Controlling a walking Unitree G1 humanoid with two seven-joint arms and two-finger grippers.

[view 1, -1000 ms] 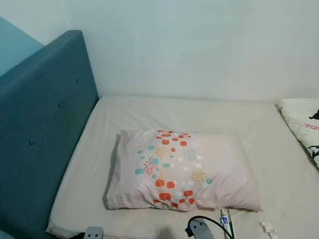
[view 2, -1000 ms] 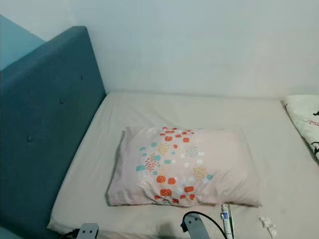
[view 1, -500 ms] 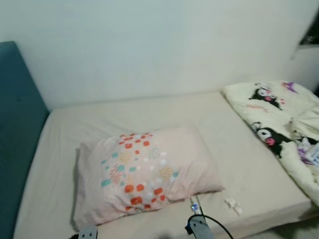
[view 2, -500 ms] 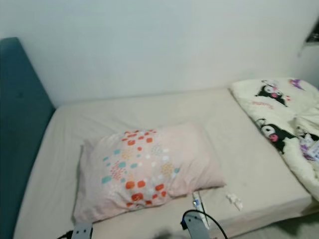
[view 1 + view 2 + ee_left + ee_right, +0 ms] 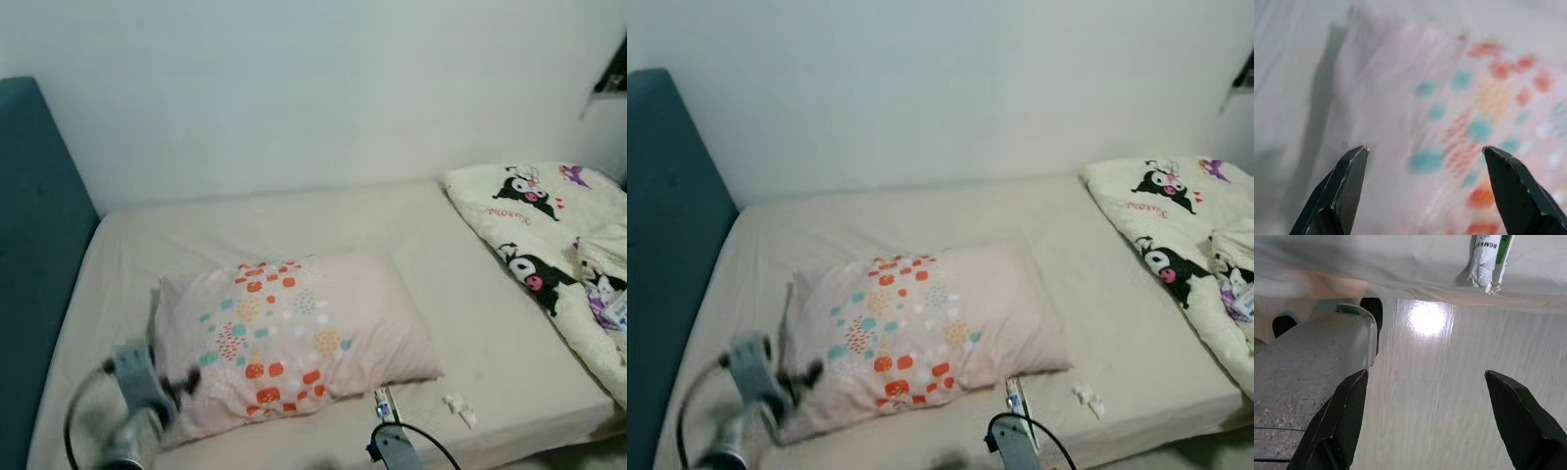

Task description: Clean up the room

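Observation:
A pink pillow with orange and teal spots lies in the middle of the beige bed. My left gripper is raised and blurred at the pillow's near left corner. In the left wrist view it stands open, with the pillow just beyond its fingers. A small tube and a crumpled white scrap lie at the bed's front edge. My right gripper hangs open low over the wooden floor, below the tube.
A teal padded headboard bounds the bed on the left, a white wall at the back. A cream blanket with cartoon prints is bunched on the right. A grey part of my own body sits beside the right gripper.
The camera swung right about a second ago. Since half a second ago my left arm has risen into view, up to the pillow's near left corner. The pillow, tube and scrap have not moved.

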